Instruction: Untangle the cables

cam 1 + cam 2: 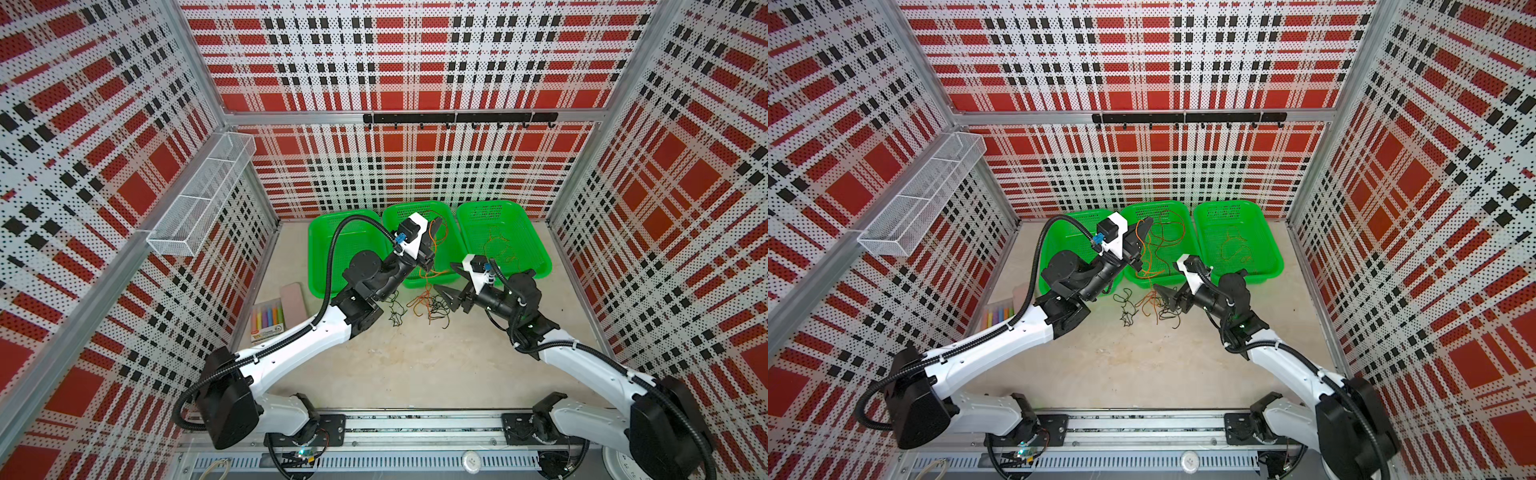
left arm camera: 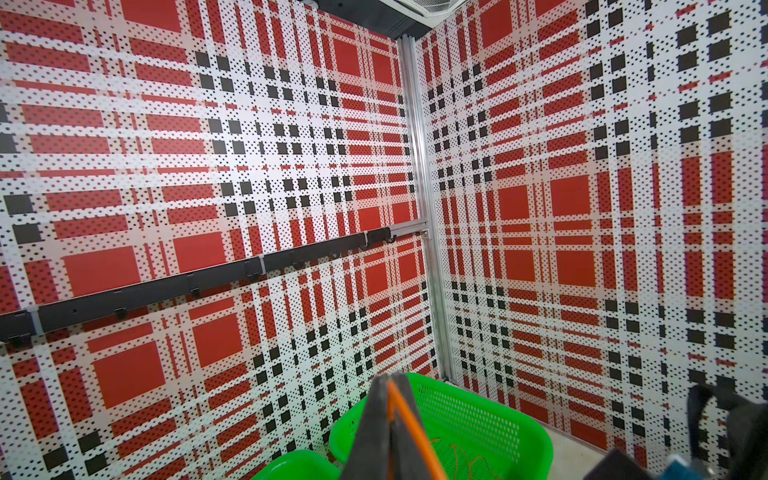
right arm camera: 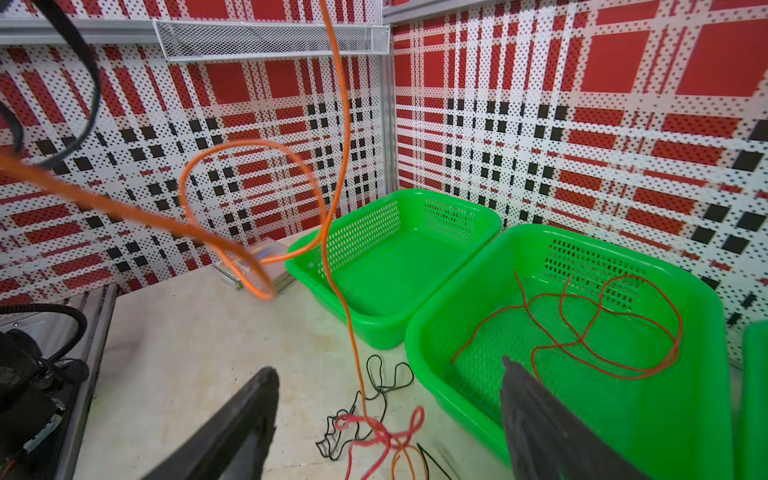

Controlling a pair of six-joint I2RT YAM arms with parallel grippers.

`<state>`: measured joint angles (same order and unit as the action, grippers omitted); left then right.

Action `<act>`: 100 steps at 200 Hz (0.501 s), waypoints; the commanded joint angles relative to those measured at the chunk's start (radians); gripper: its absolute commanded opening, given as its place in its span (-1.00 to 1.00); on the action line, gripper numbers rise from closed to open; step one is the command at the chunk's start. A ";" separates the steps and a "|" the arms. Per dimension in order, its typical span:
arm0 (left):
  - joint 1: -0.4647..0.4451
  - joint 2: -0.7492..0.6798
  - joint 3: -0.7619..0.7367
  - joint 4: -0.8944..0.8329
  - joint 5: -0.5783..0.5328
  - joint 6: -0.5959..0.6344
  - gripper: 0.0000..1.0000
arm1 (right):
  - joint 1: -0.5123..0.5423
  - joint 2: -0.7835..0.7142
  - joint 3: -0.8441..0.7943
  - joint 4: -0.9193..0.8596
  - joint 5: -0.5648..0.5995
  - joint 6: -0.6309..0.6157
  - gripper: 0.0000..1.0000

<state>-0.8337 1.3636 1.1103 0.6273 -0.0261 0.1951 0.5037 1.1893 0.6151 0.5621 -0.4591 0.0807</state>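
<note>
Left tool (image 2: 389, 384) held high (well above the right), jaws pinched together; right tool (image 3: 386, 365) low, jaws spread wide.

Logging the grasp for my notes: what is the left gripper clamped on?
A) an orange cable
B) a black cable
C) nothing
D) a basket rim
A: in the left wrist view the left gripper is shut, with the orange cable pinched between its fingers and running out from their tips.

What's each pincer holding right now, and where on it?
The left pincer is shut on the orange cable, pinched between its fingertips; where along its length is unclear. The right pincer is open, holding nothing.
</note>
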 commanded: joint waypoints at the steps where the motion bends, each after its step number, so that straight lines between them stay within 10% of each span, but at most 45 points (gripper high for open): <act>1: -0.021 0.005 0.038 0.001 0.015 0.021 -1.00 | 0.008 0.072 0.011 0.171 0.021 0.056 0.60; 44: -0.040 0.006 0.041 0.002 0.005 0.020 -1.00 | 0.021 0.210 0.077 0.273 -0.024 0.119 0.17; 100: -0.051 -0.015 0.025 0.001 -0.022 0.019 -1.00 | 0.018 0.231 0.087 0.336 0.008 0.161 -1.00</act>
<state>-0.8772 1.3663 1.1221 0.6193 -0.0338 0.2100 0.5217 1.4342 0.7021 0.8242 -0.4744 0.2272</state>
